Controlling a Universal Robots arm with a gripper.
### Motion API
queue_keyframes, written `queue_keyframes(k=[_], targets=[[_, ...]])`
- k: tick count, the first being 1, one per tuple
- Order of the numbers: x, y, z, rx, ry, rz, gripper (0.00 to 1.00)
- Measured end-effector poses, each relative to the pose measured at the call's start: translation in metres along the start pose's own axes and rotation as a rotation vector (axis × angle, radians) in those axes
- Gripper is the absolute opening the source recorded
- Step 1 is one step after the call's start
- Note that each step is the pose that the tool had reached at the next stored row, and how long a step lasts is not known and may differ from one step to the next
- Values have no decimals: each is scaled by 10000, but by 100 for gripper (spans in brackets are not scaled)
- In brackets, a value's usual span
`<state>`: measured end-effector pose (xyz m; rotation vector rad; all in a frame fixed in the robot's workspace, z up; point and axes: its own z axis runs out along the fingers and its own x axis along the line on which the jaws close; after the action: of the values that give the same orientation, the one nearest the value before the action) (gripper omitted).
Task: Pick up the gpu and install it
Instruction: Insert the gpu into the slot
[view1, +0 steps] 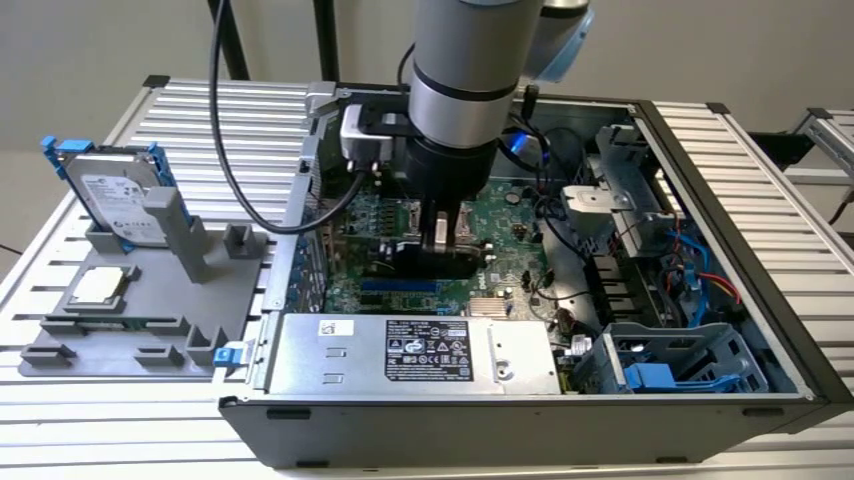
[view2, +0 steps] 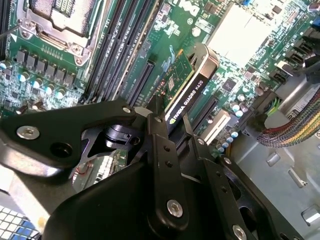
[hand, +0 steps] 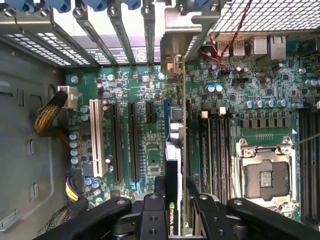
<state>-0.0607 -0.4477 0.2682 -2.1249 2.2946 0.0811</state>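
A black gripper (view2: 170, 150) holds the gpu (view2: 187, 87), green on one face and black on the other. The motherboard (hand: 150, 145) is green; the hard drive (view1: 118, 195) is silver in a blue frame.

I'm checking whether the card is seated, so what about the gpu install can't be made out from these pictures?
- Whether the gpu edge connector is in a slot: in the second wrist view the card's own body hides its lower edge; in the exterior view the arm covers it.
- The card's near end: the end effector fingers block it in both wrist views.
- The CPU socket pins in the first wrist view: too small.
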Motion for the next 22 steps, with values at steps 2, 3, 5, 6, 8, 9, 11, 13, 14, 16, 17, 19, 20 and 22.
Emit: queue_keyframes(k=[2, 3, 5, 6, 8, 9, 11, 13, 14, 16, 17, 19, 20, 22], targets=[[20, 2, 0, -1, 1, -2, 0], [28, 3, 1, -1, 0, -3, 0], [46, 5, 1, -1, 1, -5, 0], [50, 6, 1, -1, 1, -6, 0], [52, 7, 2, -1, 2, -10, 0], [52, 8, 2, -1, 3, -11, 0], [53, 18, 2, 0, 3, -12, 0], [54, 29, 3, 0, 3, -19, 0], [55, 38, 3, -1, 3, -23, 0], [58, 64, 4, -1, 2, -34, 0], [60, 79, 5, -2, 3, -38, 0], [61, 97, 10, -2, 3, -47, 0], [62, 101, 12, -3, 5, -52, 0], [62, 103, 17, -3, 4, -60, 0]])
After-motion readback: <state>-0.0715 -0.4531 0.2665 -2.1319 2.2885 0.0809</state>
